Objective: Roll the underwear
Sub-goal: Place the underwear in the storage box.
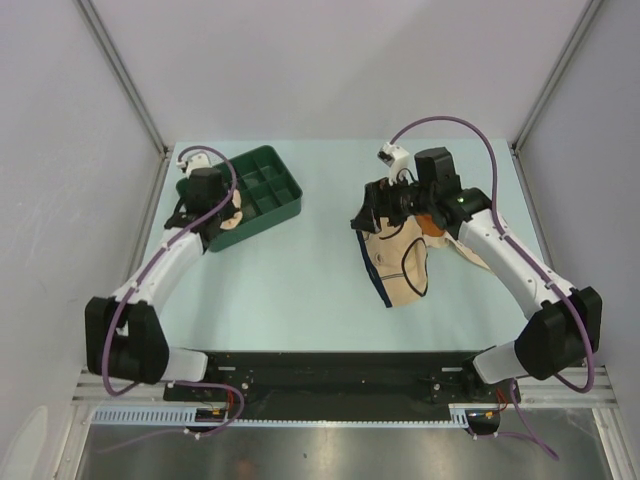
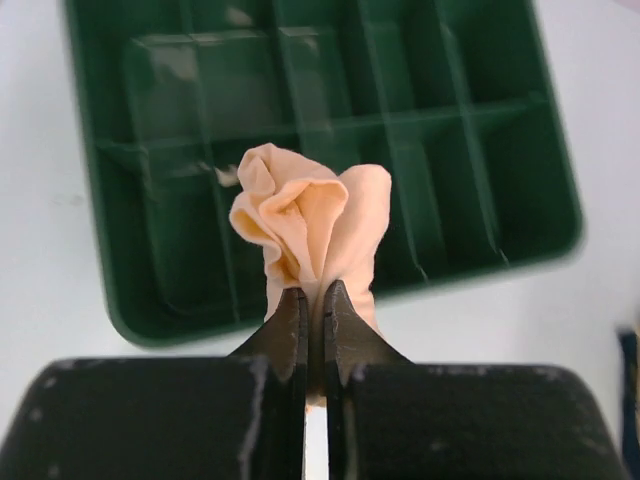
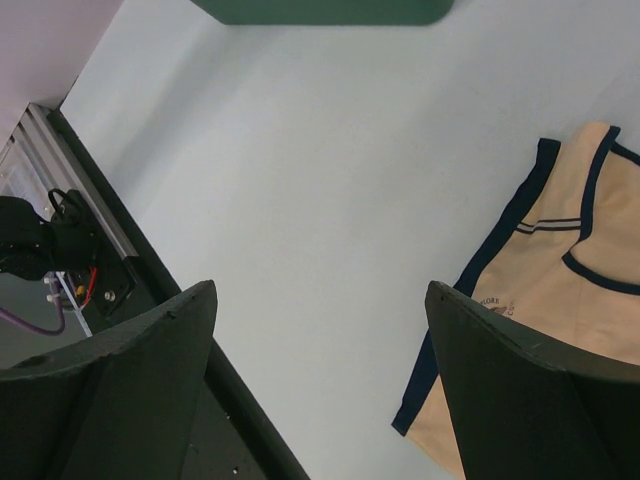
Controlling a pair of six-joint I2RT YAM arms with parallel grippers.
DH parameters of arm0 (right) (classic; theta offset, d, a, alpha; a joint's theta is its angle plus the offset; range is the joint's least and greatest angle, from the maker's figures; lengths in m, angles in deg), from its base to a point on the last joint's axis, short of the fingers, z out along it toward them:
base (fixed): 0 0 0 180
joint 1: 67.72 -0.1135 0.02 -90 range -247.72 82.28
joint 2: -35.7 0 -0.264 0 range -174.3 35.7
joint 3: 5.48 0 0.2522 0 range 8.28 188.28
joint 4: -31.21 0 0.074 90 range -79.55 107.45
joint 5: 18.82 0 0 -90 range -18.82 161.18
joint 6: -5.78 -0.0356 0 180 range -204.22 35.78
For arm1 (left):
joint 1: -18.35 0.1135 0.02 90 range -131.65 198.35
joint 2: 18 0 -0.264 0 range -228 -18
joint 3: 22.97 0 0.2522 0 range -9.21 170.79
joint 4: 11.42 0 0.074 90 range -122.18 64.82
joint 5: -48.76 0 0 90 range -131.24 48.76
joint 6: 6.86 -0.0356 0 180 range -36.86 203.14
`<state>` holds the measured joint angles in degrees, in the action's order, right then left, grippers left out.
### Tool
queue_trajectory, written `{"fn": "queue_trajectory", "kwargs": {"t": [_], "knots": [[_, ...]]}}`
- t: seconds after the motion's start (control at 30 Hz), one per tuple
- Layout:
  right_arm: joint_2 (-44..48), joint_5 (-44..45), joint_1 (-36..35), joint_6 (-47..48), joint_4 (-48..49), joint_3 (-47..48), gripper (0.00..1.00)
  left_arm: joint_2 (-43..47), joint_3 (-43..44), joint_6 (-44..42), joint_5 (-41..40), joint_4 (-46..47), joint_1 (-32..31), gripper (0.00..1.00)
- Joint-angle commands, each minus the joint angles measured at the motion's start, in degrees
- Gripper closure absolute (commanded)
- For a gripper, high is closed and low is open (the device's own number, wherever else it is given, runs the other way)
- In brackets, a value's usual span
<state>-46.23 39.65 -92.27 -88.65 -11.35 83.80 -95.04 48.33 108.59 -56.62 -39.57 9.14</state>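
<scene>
The left gripper has its fingers pinched tight on the pale peach underwear, whose bunched folds fan out past the tips. Beyond it, toward 12 o'clock in the wrist view, lies the green compartment tray. On the table that tray sits at 10 o'clock. The right gripper has its fingers spread wide, holding nothing, above the table. At its 3 o'clock the cream underwear with dark trim lies flat, and its small printed line is too small to read. A rust-orange piece shows just beside the right wrist.
</scene>
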Motion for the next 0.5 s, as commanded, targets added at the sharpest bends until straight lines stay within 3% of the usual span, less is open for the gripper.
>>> {"fn": "queue_trajectory", "kwargs": {"t": [0.0,0.23,0.47], "knots": [[2.56,-1.17,-0.14,-0.5,2.61,-0.91,0.11,-4.78,5.3,-0.93,-9.75,3.4,2.88,1.0],[2.83,-0.99,0.12,-0.06,2.34,-2.14,0.11,-9.8,6.97,-1.28,-10.9,4.03,6.22,1.0],[3.18,-0.82,0.3,-0.15,2.43,-2.58,0.11,-12.61,6.53,-1.72,-6.6,2.8,6.66,1.0]]}}
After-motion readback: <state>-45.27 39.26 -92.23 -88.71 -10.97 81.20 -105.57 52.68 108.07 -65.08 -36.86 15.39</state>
